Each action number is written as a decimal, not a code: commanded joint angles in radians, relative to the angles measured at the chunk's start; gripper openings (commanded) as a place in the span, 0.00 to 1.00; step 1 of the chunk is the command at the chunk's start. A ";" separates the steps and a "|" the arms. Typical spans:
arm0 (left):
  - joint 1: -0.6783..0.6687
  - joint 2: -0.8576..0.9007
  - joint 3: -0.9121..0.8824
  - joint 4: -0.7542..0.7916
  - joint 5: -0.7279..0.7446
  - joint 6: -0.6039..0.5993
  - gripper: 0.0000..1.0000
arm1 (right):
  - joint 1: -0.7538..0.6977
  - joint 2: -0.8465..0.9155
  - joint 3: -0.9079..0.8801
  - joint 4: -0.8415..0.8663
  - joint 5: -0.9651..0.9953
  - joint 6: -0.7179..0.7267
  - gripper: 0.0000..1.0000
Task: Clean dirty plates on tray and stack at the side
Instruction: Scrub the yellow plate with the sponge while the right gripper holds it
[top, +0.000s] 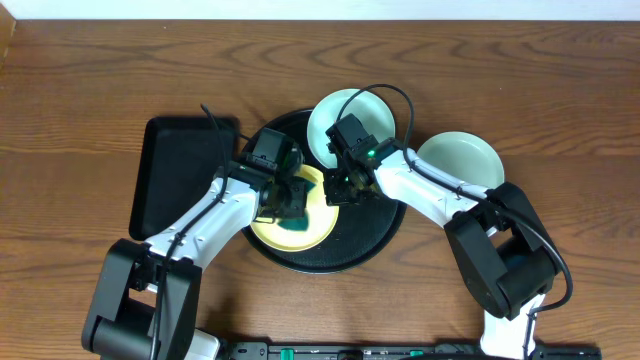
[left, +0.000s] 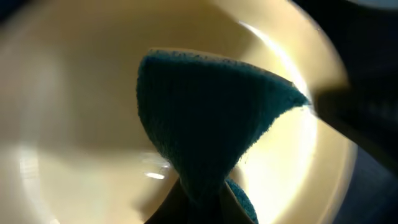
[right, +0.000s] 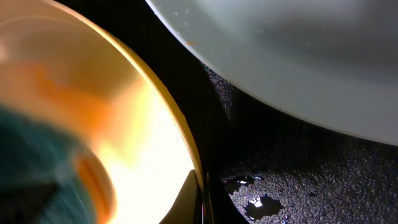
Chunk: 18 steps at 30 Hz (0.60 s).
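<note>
The pale yellow plate (top: 318, 222) lies on the round black tray (top: 365, 240). My left gripper (top: 291, 203) is shut on a teal cloth (left: 205, 124) and presses it onto the yellow plate (left: 74, 124). My right gripper (top: 337, 190) is shut on the yellow plate's right rim (right: 155, 112). One mint-blue plate (top: 335, 115) leans on the tray's far rim, also in the right wrist view (right: 298, 56). The other mint-blue plate (top: 462, 155) sits on the table right of the tray.
A rectangular black tray (top: 170, 170) lies left of the round one. Small wet patches (right: 255, 202) glisten on the round tray's textured surface. Bare wooden table surrounds everything.
</note>
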 joint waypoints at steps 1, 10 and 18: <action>0.002 0.011 -0.007 -0.003 -0.266 -0.084 0.08 | -0.005 0.021 0.015 0.005 -0.002 0.010 0.01; 0.002 0.011 -0.007 -0.156 -0.073 -0.126 0.07 | -0.005 0.021 0.015 0.005 -0.002 0.010 0.01; 0.002 0.011 -0.007 -0.094 0.233 -0.005 0.07 | -0.005 0.021 0.015 0.005 -0.006 0.010 0.01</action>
